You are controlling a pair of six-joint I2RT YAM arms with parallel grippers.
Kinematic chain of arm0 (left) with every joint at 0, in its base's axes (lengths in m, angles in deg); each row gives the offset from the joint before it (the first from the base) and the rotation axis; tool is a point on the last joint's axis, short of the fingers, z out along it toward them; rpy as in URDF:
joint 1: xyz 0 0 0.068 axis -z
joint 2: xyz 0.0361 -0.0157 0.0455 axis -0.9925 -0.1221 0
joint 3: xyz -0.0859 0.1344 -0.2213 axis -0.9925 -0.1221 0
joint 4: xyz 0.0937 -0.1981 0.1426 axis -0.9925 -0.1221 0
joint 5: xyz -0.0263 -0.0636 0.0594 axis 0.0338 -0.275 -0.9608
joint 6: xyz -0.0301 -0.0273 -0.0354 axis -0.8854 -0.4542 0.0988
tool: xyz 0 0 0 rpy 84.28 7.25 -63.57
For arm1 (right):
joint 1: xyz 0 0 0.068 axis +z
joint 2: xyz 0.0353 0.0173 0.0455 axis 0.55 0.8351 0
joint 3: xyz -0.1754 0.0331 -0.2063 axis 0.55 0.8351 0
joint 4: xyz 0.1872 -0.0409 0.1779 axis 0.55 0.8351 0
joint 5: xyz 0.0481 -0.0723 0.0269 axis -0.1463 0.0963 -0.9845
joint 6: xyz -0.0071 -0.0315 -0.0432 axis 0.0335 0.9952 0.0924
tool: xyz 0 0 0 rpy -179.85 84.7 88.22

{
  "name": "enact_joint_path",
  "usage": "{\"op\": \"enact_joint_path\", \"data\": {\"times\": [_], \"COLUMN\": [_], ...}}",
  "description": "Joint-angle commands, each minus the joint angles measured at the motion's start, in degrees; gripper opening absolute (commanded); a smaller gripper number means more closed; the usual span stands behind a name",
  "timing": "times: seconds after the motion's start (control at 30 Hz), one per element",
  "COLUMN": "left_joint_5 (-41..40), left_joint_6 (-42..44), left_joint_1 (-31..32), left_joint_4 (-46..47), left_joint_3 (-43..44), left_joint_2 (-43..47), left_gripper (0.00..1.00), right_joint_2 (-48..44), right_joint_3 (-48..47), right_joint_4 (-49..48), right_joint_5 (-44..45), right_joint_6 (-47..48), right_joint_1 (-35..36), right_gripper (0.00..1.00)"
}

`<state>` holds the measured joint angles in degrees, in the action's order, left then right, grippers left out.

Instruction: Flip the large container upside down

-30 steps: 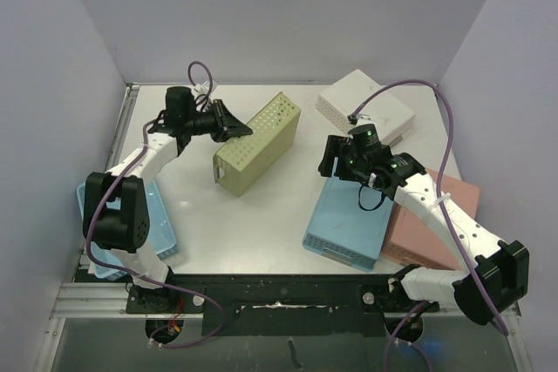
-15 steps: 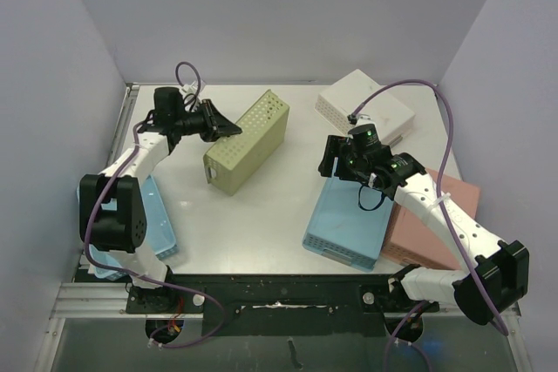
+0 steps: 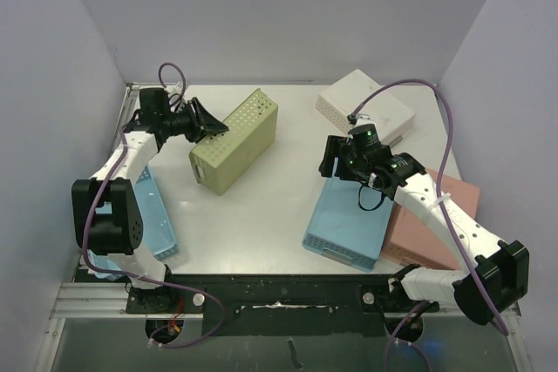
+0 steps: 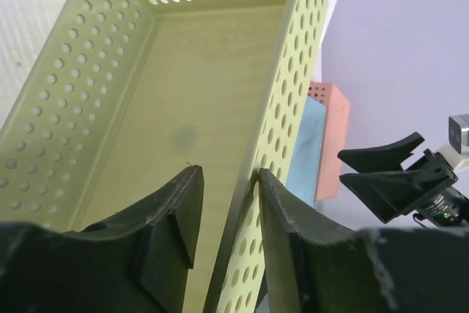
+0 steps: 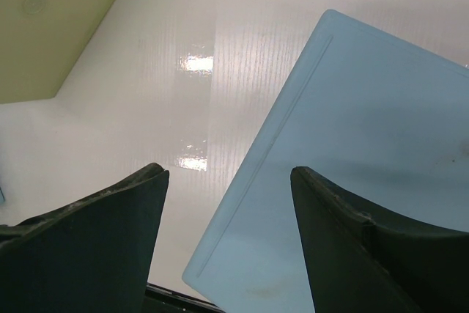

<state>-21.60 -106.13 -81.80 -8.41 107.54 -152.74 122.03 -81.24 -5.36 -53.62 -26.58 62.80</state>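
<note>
Overturned blue bin [image 3: 344,219] beside pink bin [image 3: 414,241]; white bin [image 3: 375,98] behind.

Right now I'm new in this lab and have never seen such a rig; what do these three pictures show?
Two robot arms are bolted at the near edge of a white table. One picture looks down from above; the other two come from wrist cameras, so the dark shapes are each arm's own claw. The left claw is opening around a wall of the green perforated basket, tipped on its side. The right claw is open and empty above an upturned blue basket. A white basket, a pink basket and a second blue basket lie there.
</note>
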Motion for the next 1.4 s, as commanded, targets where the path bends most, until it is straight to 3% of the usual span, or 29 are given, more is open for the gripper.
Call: {"op": "enact_joint_path", "data": {"times": [0.0,0.43,0.5,0.63,0.7,1.03,1.23,1.37], "left_joint_5": [-3.9,-3.8,-3.1,-0.6,0.7,-1.3,-1.7,-2.4], "left_joint_6": [4.6,5.4,4.6,1.4,-1.5,-14.3,-28.9,-30.1], "left_joint_1": [-1.3,-2.9,-2.9,-2.5,-1.7,12.5,21.1,23.8], "left_joint_4": [-5.3,-5.7,-4.1,-1.0,2.2,16.2,38.8,42.4], "left_joint_3": [3.3,3.8,2.7,1.3,0.3,-1.6,-8.4,-8.4], "left_joint_2": [1.9,3.3,4.1,5.9,7.3,10.2,8.9,6.5], "left_gripper": [0.37,0.39,0.33,0.08,0.01,0.0,0.0,0.0], "right_joint_2": [-0.8,-0.7,-0.6,-0.7,-0.8,-0.8,-2.2,-2.8], "right_joint_3": [-1.7,-1.9,-2.0,-2.0,-2.2,-3.3,-3.1,-2.7], "right_joint_4": [-2.3,-2.4,-2.4,-2.4,-2.3,-2.1,-1.5,-1.3], "right_joint_5": [1.4,1.4,1.3,1.3,1.3,1.7,3.1,3.1], "right_joint_6": [0.4,0.4,0.3,0.2,0.1,0.0,-0.5,-0.8], "right_joint_1": [0.0,0.0,-0.1,-0.1,-0.1,-0.2,-0.2,-0.2], "right_gripper": [0.7,0.7,0.7,0.7,0.7,0.69,0.69,0.7]}}
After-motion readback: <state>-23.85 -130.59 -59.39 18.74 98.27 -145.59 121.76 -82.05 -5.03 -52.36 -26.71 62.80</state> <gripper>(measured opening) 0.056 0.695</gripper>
